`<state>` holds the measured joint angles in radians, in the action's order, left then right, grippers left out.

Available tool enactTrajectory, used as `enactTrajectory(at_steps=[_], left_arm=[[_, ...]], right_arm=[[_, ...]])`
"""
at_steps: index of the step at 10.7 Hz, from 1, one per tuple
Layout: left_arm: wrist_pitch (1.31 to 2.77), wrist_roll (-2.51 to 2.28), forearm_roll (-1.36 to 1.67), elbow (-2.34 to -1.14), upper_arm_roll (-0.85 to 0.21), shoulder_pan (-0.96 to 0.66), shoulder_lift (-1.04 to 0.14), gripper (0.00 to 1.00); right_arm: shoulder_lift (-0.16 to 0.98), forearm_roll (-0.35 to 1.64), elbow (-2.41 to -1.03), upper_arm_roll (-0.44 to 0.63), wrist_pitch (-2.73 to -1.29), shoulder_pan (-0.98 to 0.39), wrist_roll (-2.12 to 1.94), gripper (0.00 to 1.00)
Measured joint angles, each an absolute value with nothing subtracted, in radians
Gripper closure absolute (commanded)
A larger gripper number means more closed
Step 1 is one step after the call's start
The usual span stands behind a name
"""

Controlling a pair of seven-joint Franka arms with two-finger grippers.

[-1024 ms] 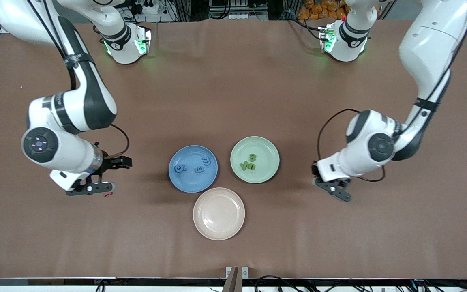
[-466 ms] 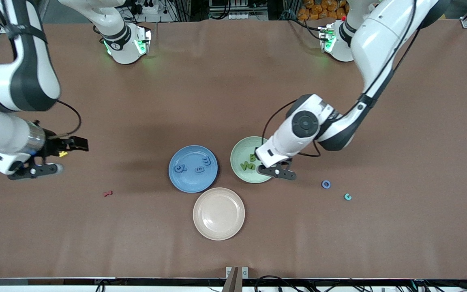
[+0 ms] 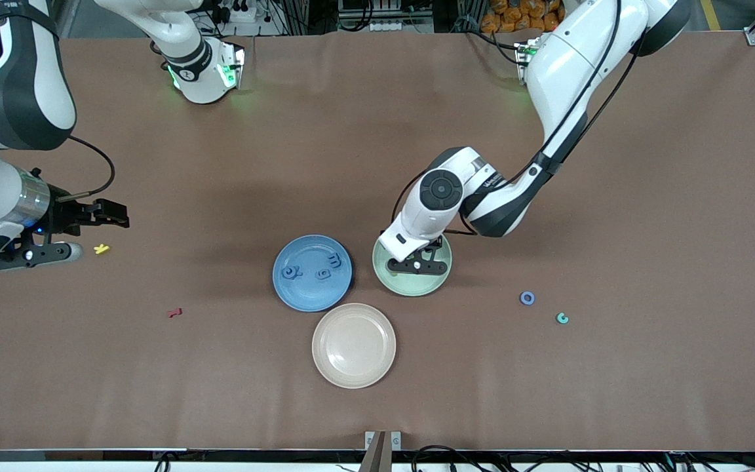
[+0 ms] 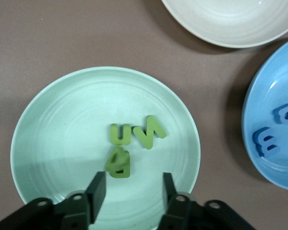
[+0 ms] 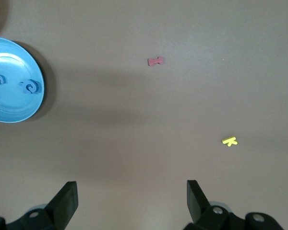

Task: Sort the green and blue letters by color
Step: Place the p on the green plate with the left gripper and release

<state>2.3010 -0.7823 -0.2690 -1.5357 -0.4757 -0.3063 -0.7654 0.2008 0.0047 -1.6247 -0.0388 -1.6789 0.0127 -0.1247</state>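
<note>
My left gripper [image 3: 417,267] is open and empty, low over the green plate [image 3: 410,289]. In the left wrist view the gripper [image 4: 133,194] hangs over four green letters [image 4: 120,134] in the middle of the green plate [image 4: 62,134]. The blue plate [image 3: 305,296] holds three blue letters [image 3: 322,274]. A blue ring letter [image 3: 527,298] and a teal-green letter [image 3: 562,318] lie on the table toward the left arm's end. My right gripper [image 3: 30,254] is open and empty at the right arm's end, over bare table [image 5: 132,201].
A beige plate [image 3: 354,345] sits nearer to the front camera than the two coloured plates. A small yellow letter [image 3: 101,248] lies beside my right gripper. A dark red letter [image 3: 174,313] lies between that gripper and the blue plate.
My left gripper moved from the loose letters' spot to the green plate's edge, then over its middle. My right gripper moved toward the right arm's end, uncovering the yellow letter.
</note>
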Motion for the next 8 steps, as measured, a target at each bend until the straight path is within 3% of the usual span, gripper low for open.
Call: enactTrajectory(at_steps=[5,8], left_arm=[[2.297,-0.762,-0.338,-1.489,-0.450,-0.244,-0.688,0.00],[2.153,-0.674,-0.338,-1.484,-0.451,-0.145,-0.549,0.00]], right_arm=[[0.135,0.005,-1.693,-0.038,-1.705,0.011,-0.125,0.00],[0.129,0.005,-1.703,-0.037,-1.708,0.012,-0.125,0.00]])
